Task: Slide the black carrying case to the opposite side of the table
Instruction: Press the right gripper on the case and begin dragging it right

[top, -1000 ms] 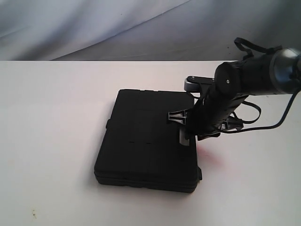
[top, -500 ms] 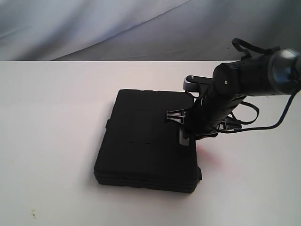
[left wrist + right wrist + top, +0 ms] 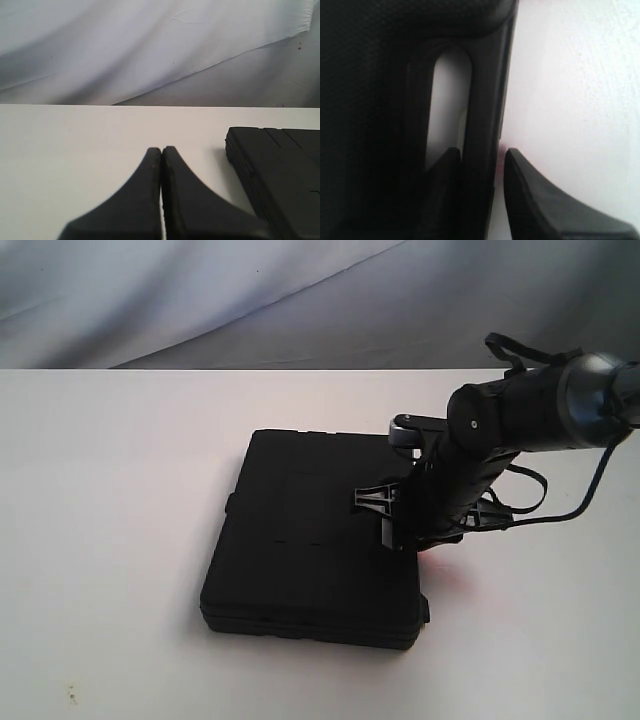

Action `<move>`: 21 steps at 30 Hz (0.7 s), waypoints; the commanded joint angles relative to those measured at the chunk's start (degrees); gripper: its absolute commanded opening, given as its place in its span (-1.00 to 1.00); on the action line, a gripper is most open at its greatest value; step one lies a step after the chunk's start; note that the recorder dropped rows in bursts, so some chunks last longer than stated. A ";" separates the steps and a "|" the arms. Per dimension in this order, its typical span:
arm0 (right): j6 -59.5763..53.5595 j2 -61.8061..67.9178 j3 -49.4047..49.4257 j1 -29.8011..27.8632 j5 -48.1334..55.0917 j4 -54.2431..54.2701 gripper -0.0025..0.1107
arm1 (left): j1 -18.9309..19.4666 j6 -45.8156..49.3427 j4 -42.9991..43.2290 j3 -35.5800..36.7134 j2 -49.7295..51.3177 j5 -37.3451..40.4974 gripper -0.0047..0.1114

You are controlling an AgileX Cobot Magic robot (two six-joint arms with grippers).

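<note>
We find the black case [image 3: 315, 540] lying flat on the white worktop [image 3: 120, 490], lid up, with bare worktop on every side of it. The right tool [image 3: 385, 515] sits at the case's edge on the right arm's side. In the right wrist view its two fingers straddle the bar of the handle [image 3: 482, 100], one finger inside the handle opening and the other on the outer side, so we read it as closing on that bar.

The left tool [image 3: 161, 150] is clenched on nothing, its fingers pressed flat together. It hangs off the case's other side, near one corner and not touching it.

What the coming move turns on, as we judge it, is this: the whole body of the case lies from the right tool toward the left arm's side, and the handle bar runs along the case's edge, crosswise to that direction. A pull or push square to the bar should carry the case without turning it.
</note>
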 commanded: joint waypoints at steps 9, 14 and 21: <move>0.10 0.66 -0.34 0.75 -1.82 -0.45 -0.54 | -0.38 0.05 -0.25 0.23 -0.22 -0.03 -0.92; 0.10 0.53 -0.34 0.75 -2.17 -1.05 -0.54 | -0.38 0.05 -0.25 0.23 -0.22 -0.03 -0.92; 1.68 0.53 -0.34 0.75 -0.83 -5.14 -0.71 | -0.38 0.05 -0.25 0.23 -0.22 -0.03 -0.92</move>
